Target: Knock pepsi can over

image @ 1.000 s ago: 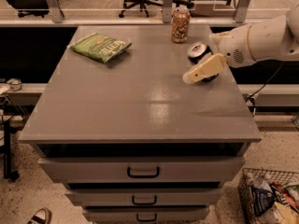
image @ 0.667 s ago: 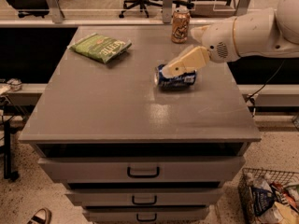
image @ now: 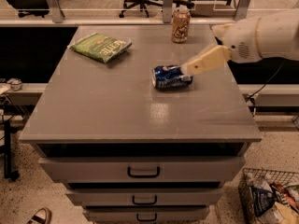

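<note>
The pepsi can [image: 171,76], dark blue with a silver top, lies on its side near the middle of the grey cabinet top [image: 117,111], its top facing left. My gripper [image: 190,68] reaches in from the right on a white arm, and its tan fingers [image: 205,61] slant down to the left, with the tip at the can's right end. The fingers are wide open and hold nothing.
An orange-tan can [image: 180,25] stands upright at the back edge. A green chip bag [image: 100,46] lies at the back left. The cabinet has drawers [image: 142,171] below. A wire basket [image: 271,197] of items sits on the floor at right. Office chairs stand behind.
The pepsi can stood upright at the right edge a second ago; it now lies on its side near the middle. My gripper swept left, pushed it, and has since drawn slightly back right.
</note>
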Robot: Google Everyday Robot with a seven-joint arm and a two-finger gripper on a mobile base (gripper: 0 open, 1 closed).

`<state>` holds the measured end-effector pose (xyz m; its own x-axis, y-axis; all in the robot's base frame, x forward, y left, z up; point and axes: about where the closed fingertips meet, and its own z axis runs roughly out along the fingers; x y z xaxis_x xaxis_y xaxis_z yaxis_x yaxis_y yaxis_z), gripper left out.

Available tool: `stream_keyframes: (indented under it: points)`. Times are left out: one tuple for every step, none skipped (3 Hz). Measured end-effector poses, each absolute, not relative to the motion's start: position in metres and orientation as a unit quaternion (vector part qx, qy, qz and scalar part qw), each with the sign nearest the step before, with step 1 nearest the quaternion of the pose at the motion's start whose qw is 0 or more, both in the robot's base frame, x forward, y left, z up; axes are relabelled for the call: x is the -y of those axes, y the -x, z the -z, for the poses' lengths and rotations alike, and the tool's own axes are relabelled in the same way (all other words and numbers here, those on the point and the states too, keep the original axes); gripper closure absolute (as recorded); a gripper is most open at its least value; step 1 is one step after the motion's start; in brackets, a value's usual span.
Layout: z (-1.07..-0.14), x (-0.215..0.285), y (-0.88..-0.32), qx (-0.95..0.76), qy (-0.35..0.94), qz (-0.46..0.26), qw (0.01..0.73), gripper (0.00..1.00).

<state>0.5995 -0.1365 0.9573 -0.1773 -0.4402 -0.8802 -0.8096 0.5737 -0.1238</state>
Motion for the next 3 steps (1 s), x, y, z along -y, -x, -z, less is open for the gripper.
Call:
stream_keyframes:
  points:
    - [-0.950,0.197,-0.608,-0.736,0.435,-0.166,0.491,0.00]
    - [-0.959,0.244,-0.608,-0.717,0.474,-0.141,0.491,0.00]
    - [-0.978,0.248,-0.604,-0.705,0.487,-0.136,0.497,0.00]
